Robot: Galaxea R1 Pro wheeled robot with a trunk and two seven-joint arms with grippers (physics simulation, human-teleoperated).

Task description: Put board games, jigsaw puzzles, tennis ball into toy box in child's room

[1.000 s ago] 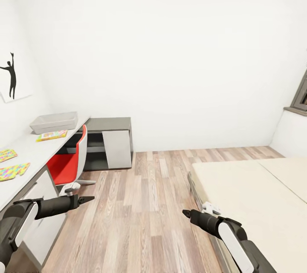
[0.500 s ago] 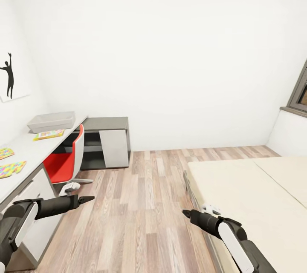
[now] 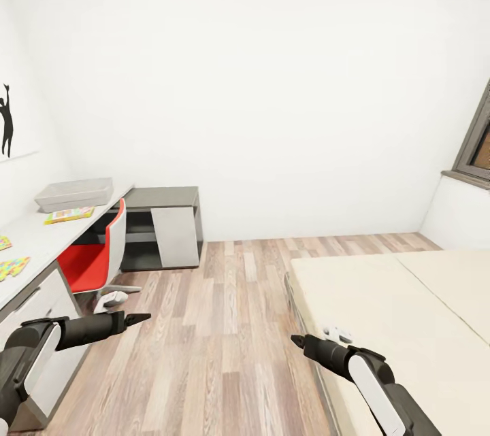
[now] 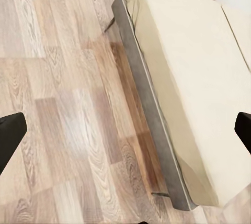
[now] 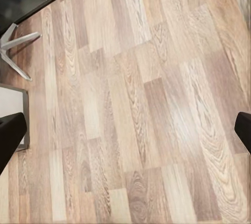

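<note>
a broad strip of bare wood floor (image 3: 224, 327) runs between the counter (image 3: 30, 245) edge and the bed (image 3: 395, 327) frame. the toy box (image 3: 73, 194) sits at the counter's far end, a board game (image 3: 68, 215) just before it. both left gripper (image 3: 139, 318) and right gripper (image 3: 297, 339) hang wide open, empty, over floor.

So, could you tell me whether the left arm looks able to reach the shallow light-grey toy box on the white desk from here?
Probably not: the toy box sits at the desk's far end, well beyond the left gripper, with the red chair between them.
</note>
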